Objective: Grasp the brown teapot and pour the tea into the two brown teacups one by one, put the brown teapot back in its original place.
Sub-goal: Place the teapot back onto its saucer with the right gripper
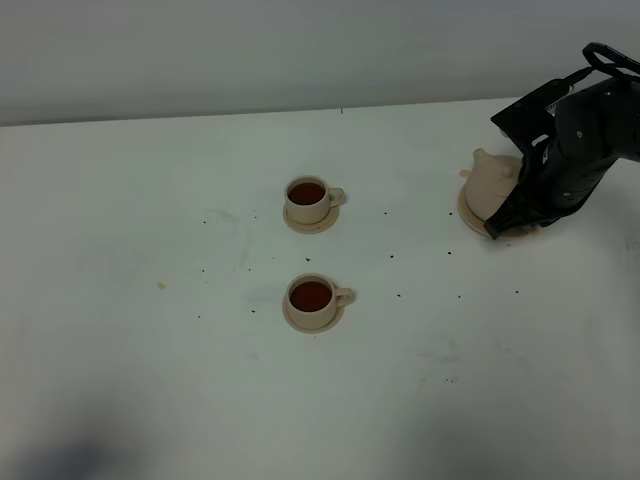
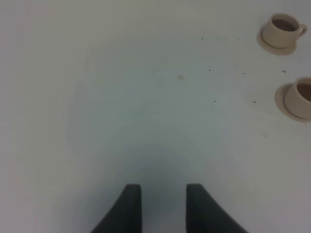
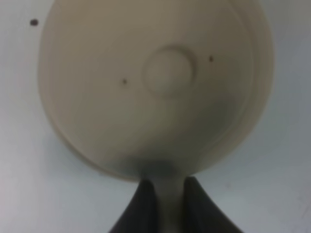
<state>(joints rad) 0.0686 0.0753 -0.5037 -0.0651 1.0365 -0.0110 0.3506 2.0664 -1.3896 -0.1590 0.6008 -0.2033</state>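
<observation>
The brown teapot [image 1: 490, 182] is at the right of the table, over its wide round saucer [image 1: 472, 218], spout pointing left. I cannot tell whether it rests on the saucer or hangs just above it. My right gripper [image 1: 518, 202] is shut on the teapot's loop handle [image 3: 167, 199]. The right wrist view looks down on the knobbed lid [image 3: 167, 70]. Two brown teacups on small saucers hold dark tea, one farther back [image 1: 307, 198] and one nearer [image 1: 311, 296]. Both also show in the left wrist view [image 2: 283, 29] [image 2: 300, 96]. My left gripper [image 2: 163, 194] is open and empty over bare table.
Small dark specks [image 1: 390, 256] are scattered on the white table [image 1: 150, 250] around the cups. A faint tan stain [image 1: 162, 285] lies to the left. The table's far edge meets a pale wall [image 1: 300, 50].
</observation>
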